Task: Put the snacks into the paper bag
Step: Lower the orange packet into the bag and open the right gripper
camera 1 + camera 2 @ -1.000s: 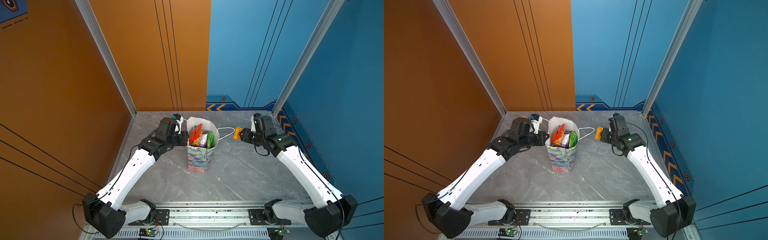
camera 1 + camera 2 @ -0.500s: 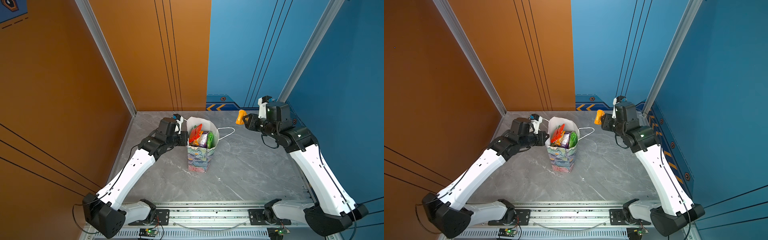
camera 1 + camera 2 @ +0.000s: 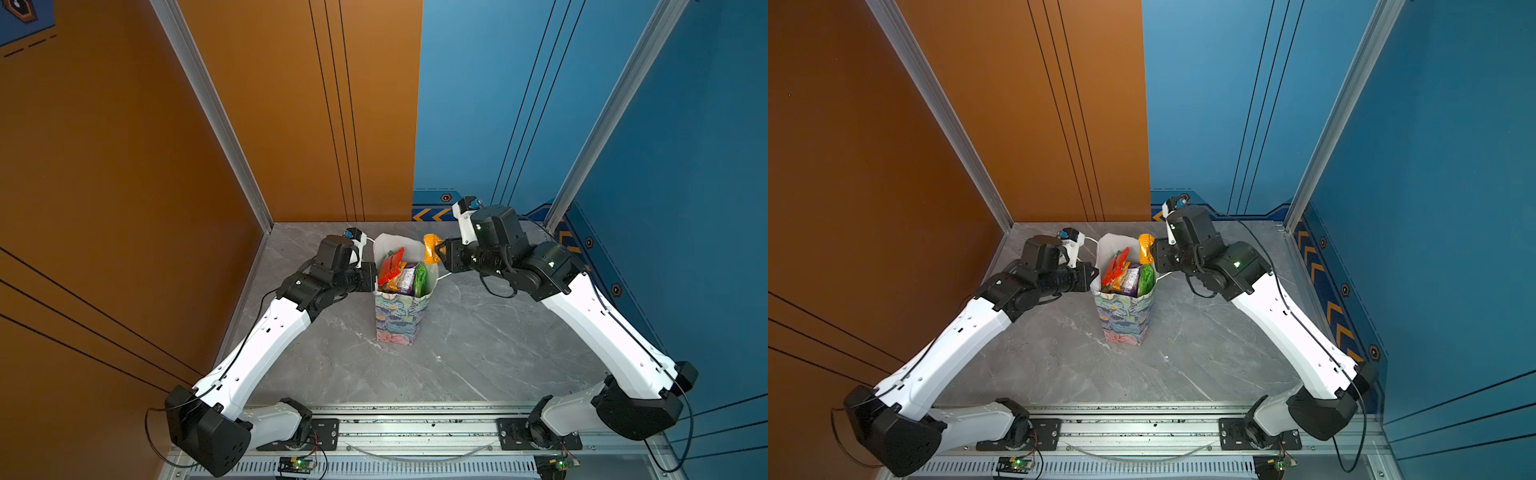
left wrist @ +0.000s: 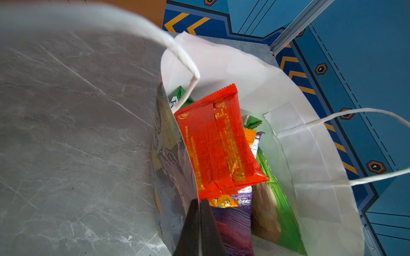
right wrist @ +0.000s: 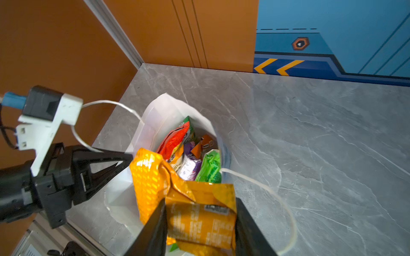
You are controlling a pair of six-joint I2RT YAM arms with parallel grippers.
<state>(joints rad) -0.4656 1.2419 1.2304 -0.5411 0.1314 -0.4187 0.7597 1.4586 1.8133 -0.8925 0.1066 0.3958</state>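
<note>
A grey marble tabletop [image 3: 478, 332] lies under you, with an orange wall [image 3: 291, 104] at the upper left of both top views and a blue wall [image 3: 498, 104] at the upper right.

Near the middle stands the paper bag [image 3: 401, 320], upright with its mouth open. A red packet [image 4: 219, 144], a purple packet [image 4: 235, 221] and a green packet [image 4: 279, 199] are already inside. The orange packet [image 3: 1146, 248] hangs over the right edge of that mouth. The right gripper [image 5: 200, 200] is clamped across its flat middle, and its crumpled free end points toward the opening.

Expect it to be light, crinkly and slippery, and to fold rather than resist. The flat middle looks like the sound place to hold it.

The bag is thin paper, likely to tip or buckle. The left gripper [image 4: 200, 201] has its jaws pinched together on the left rim, which steadies it. A white cord handle [image 4: 186, 59] loops beside that grip.

The stone looks smooth, so you should count on little friction under the bag's base. The walls stand close behind it.
</note>
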